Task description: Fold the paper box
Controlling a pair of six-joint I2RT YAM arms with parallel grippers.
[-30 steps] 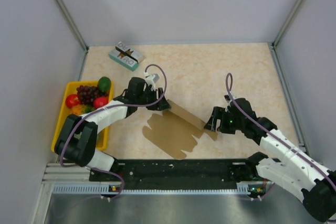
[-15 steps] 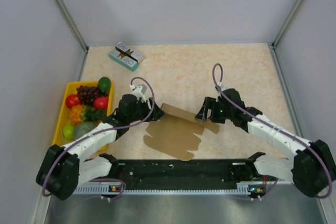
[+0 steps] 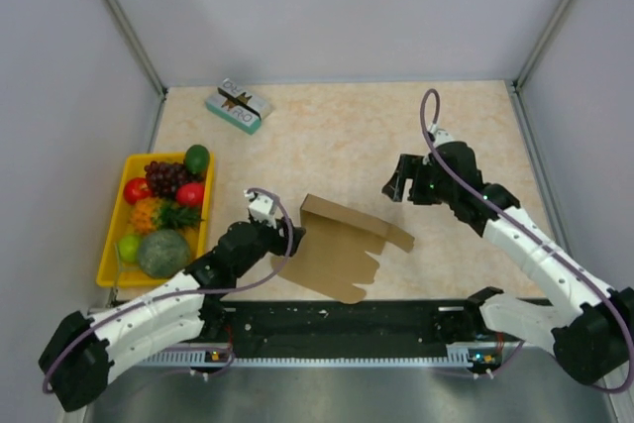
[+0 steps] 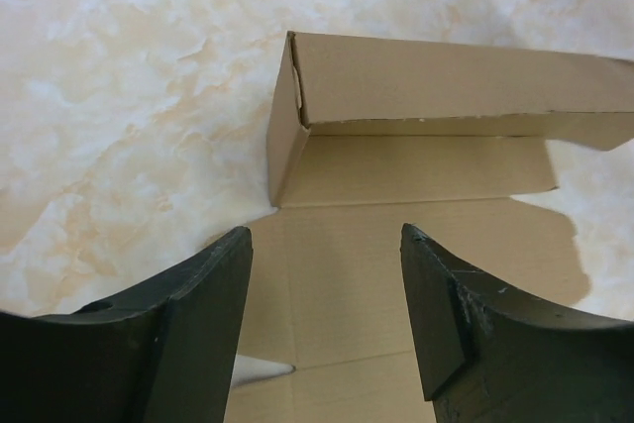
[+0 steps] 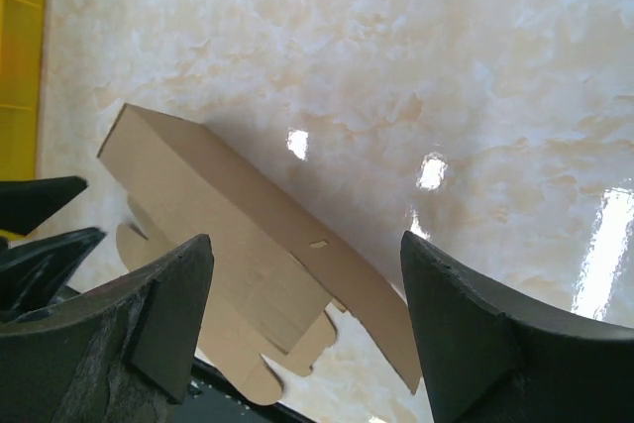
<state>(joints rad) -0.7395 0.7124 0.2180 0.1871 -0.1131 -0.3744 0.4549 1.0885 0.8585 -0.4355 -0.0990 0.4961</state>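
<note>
The paper box (image 3: pixel 337 250) is a brown cardboard sheet lying near the table's front middle, its far strip folded up and over into a long raised edge (image 3: pixel 357 221). It also shows in the left wrist view (image 4: pixel 416 175) and the right wrist view (image 5: pixel 248 245). My left gripper (image 3: pixel 293 238) is open and empty at the sheet's left edge, its fingers (image 4: pixel 198 314) just above the flat part. My right gripper (image 3: pixel 396 188) is open and empty, raised behind and to the right of the box, apart from it.
A yellow tray (image 3: pixel 111 258) with toy fruit stands at the left edge. A small teal-and-white printed box (image 3: pixel 239 106) lies at the back left. The black rail (image 3: pixel 337 322) runs along the near edge, close to the sheet's front.
The left gripper has pulled back toward the near left, off the folded strip. The right gripper has lifted and moved back, away from the box. The folded strip stays up.
</note>
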